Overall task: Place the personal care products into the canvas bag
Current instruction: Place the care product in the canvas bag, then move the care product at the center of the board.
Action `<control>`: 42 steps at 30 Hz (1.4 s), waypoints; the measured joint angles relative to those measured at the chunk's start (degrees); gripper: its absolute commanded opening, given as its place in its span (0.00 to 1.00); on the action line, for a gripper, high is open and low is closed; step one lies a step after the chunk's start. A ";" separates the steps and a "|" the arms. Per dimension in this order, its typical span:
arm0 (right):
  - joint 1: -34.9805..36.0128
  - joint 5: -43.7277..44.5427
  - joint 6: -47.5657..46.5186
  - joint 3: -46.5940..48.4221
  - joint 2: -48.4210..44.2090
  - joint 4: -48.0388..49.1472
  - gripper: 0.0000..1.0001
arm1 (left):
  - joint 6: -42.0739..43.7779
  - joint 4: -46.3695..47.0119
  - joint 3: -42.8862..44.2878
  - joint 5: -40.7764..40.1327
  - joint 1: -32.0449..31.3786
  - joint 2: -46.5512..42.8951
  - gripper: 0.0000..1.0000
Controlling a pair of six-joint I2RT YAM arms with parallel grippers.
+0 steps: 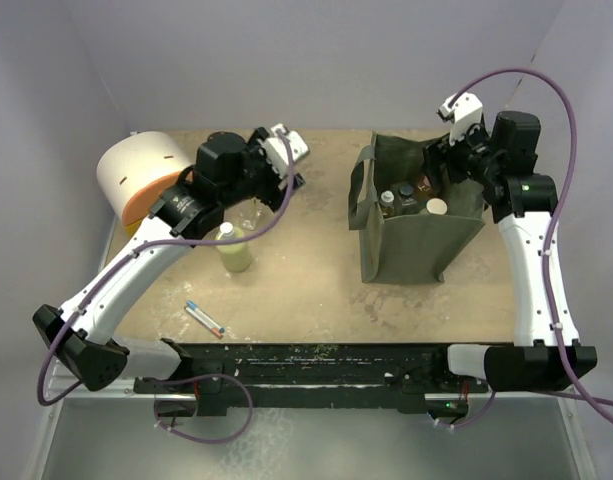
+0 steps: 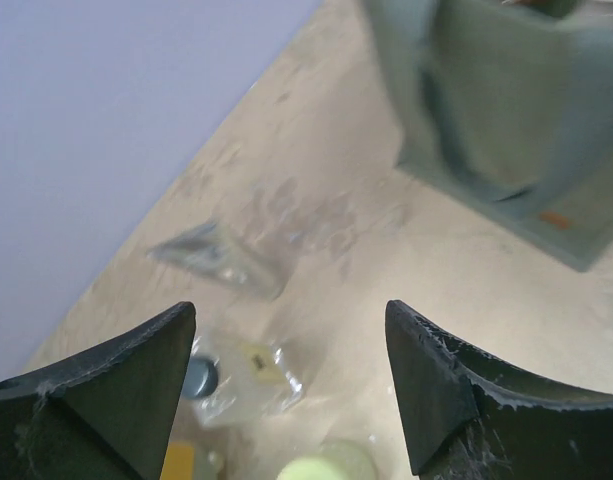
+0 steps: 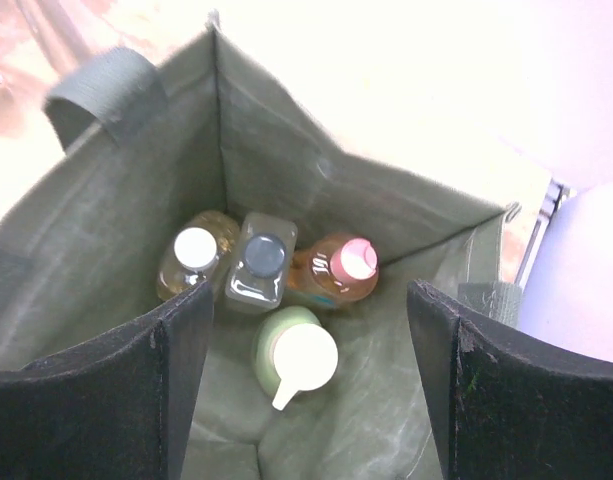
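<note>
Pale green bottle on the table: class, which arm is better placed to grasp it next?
Left. The pale green bottle stands close to the open left gripper, its cap at the bottom edge of that wrist view. The right gripper hangs open over the canvas bag, farther away.

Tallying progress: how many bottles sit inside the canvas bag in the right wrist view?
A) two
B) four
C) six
B: the canvas bag holds four: a white-capped amber bottle, a dark-capped clear bottle, a pink-capped orange bottle and a pale green bottle.
</note>
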 measured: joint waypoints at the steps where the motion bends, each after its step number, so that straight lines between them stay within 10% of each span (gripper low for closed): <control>1: 0.24 -0.46 0.22 0.94 -0.26 -0.15 0.79 | -1.51 0.04 -0.44 -0.83 2.16 0.04 0.80; 23: 1.90 -5.03 1.77 0.94 -6.62 -1.60 0.79 | -11.85 -1.73 -1.31 -0.74 21.86 20.83 0.81; 42: 2.49 -9.97 0.98 -0.44 -7.06 -2.45 0.77 | -2.93 -6.03 -2.49 13.49 19.45 21.62 0.00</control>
